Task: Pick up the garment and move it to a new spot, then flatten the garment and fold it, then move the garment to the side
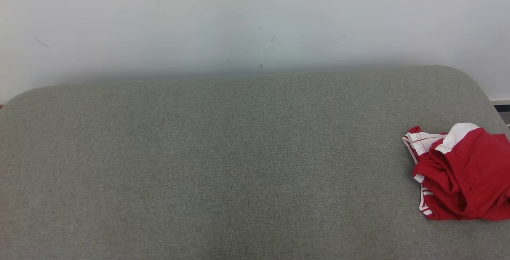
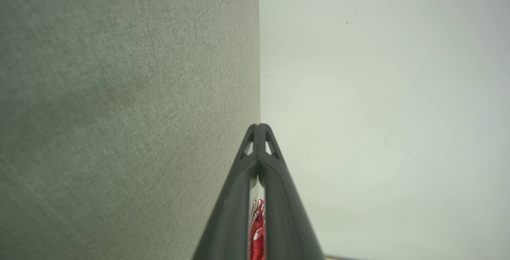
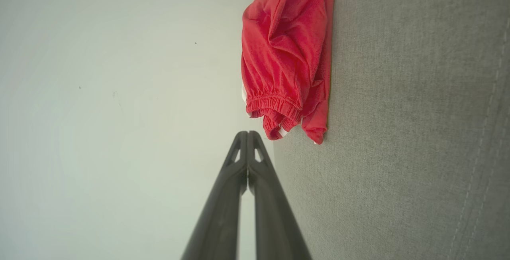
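Observation:
The garment [image 1: 462, 172] is a crumpled red piece with white trim, lying at the right edge of the grey padded surface [image 1: 223, 164]. In the right wrist view the garment [image 3: 285, 52] bunches with its elastic hem toward me, and my right gripper [image 3: 247, 133] is shut and empty, its tips a short way off the cloth. My left gripper [image 2: 259, 125] is shut with nothing in it, held beside the grey surface [image 2: 119, 104]; a sliver of the red garment [image 2: 257, 228] shows far off between its fingers.
A pale wall [image 1: 239, 16] rises behind the grey surface. The surface has rounded back corners, and a dark strip [image 1: 501, 106] shows past its right edge. A stitched seam [image 3: 484, 132] runs along the fabric in the right wrist view.

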Robot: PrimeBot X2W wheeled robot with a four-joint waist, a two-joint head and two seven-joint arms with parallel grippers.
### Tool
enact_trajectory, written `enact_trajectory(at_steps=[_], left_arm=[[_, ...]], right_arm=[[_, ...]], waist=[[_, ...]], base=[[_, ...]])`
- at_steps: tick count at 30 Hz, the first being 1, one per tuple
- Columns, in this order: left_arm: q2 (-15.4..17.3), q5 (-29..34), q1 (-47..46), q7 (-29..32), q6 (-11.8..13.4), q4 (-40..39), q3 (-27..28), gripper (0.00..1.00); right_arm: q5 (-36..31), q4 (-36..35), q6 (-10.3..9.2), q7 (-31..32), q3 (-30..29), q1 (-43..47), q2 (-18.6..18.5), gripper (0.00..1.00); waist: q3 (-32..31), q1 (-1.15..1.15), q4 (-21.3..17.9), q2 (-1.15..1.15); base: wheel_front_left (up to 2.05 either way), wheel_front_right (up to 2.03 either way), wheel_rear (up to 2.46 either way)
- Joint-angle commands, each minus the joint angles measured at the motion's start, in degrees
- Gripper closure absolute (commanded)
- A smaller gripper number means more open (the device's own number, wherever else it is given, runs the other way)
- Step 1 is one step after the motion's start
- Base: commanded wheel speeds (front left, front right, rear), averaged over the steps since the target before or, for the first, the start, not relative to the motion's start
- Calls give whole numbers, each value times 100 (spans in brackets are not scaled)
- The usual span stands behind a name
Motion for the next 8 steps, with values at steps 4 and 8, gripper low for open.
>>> enact_trajectory(at_steps=[4, 8], left_arm=[[4, -10, 87, -29, -26, -9, 5, 100], [4, -10, 87, -28, -26, -9, 2, 100]], right_arm=[[10, -1, 2, -6, 5, 62, 17, 100], [11, -1, 2, -6, 5, 62, 17, 100]], waist=[[0, 0, 0, 0], [0, 0, 0, 0]], base=[[0, 0, 0], [0, 0, 0]])
